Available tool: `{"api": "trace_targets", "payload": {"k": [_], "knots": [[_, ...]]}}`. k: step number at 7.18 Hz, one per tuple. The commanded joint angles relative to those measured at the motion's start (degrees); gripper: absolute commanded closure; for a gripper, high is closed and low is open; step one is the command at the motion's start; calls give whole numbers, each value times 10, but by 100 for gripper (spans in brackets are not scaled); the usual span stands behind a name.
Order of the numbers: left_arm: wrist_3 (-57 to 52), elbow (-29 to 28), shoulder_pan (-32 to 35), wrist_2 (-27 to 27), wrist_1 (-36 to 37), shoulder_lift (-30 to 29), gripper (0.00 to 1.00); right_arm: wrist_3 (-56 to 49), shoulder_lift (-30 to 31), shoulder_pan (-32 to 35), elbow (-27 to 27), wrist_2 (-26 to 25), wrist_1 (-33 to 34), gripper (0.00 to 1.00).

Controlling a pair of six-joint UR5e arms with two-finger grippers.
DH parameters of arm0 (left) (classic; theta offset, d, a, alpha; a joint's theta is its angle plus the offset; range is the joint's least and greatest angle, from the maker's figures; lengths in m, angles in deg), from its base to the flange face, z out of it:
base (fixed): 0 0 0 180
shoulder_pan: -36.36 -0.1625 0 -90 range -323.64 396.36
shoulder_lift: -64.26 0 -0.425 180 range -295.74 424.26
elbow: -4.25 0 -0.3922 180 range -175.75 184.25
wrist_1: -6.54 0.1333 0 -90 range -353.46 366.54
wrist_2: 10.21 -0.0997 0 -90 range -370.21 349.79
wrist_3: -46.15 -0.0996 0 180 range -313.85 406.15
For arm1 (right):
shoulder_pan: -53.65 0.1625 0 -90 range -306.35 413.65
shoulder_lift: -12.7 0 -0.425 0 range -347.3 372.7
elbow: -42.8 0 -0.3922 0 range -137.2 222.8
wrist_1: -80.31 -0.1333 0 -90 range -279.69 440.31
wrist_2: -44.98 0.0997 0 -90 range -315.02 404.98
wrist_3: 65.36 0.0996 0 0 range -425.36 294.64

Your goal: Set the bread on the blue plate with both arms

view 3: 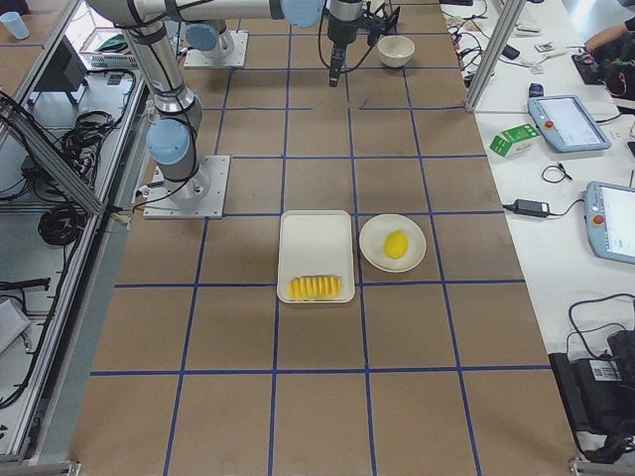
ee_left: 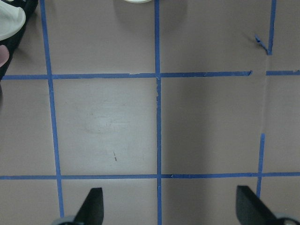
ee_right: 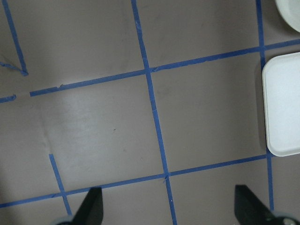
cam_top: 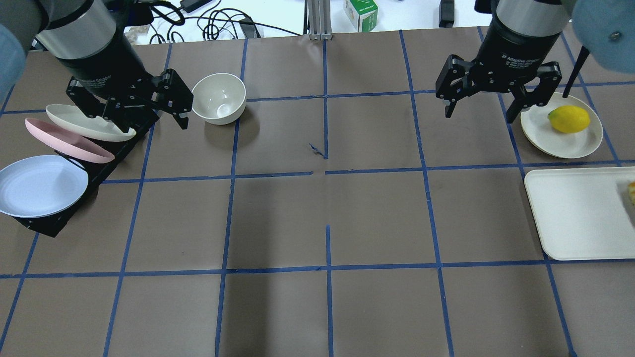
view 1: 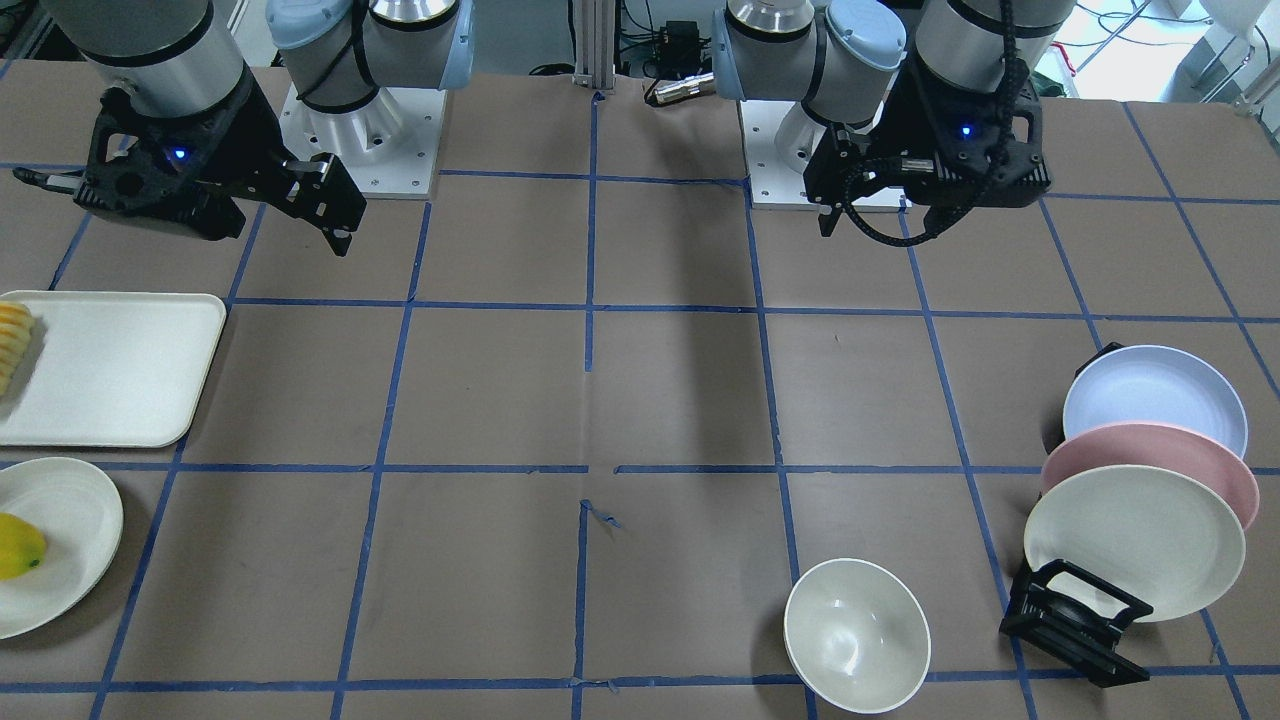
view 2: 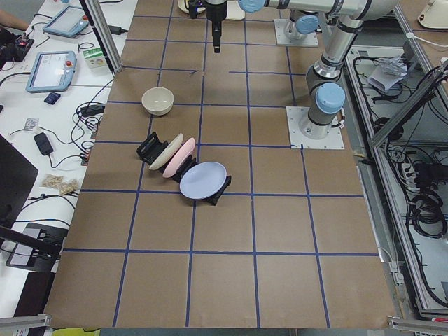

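The bread (view 3: 316, 288), a ridged orange-yellow loaf, lies at one end of a cream tray (view 3: 316, 238). It shows only at the frame edge in the front-facing view (view 1: 12, 340) and the overhead view (cam_top: 632, 192). The blue plate (cam_top: 42, 184) leans in a black rack (cam_top: 49, 223) with a pink plate (cam_top: 64, 141) and a cream plate (cam_top: 87, 124). My left gripper (cam_top: 136, 119) hovers open and empty above bare table. My right gripper (cam_top: 478, 116) hovers open and empty, left of the lemon's plate. Both wrist views show open fingers over bare table.
A lemon (cam_top: 569, 119) sits on a cream plate (cam_top: 545, 134) beyond the tray. A white bowl (cam_top: 219, 97) stands right of my left gripper. Blue tape lines grid the brown table (cam_top: 327, 208).
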Motion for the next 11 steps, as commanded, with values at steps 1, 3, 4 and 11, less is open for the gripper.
{"api": "trace_targets", "payload": {"k": [1, 3, 4, 11], "knots": [[-16, 23, -133, -4, 3, -1, 0, -4, -2, -72, -5, -2, 25, 0], [-26, 56, -279, -4, 56, -16, 0, -44, -3, -147, -26, -6, 26, 0], [-28, 67, -316, -36, 117, -31, 0, -121, -4, -187, -40, -8, 35, 0], [-28, 101, -441, -117, 340, -196, 1, -442, -163, -403, -106, -47, 277, 0]]}}
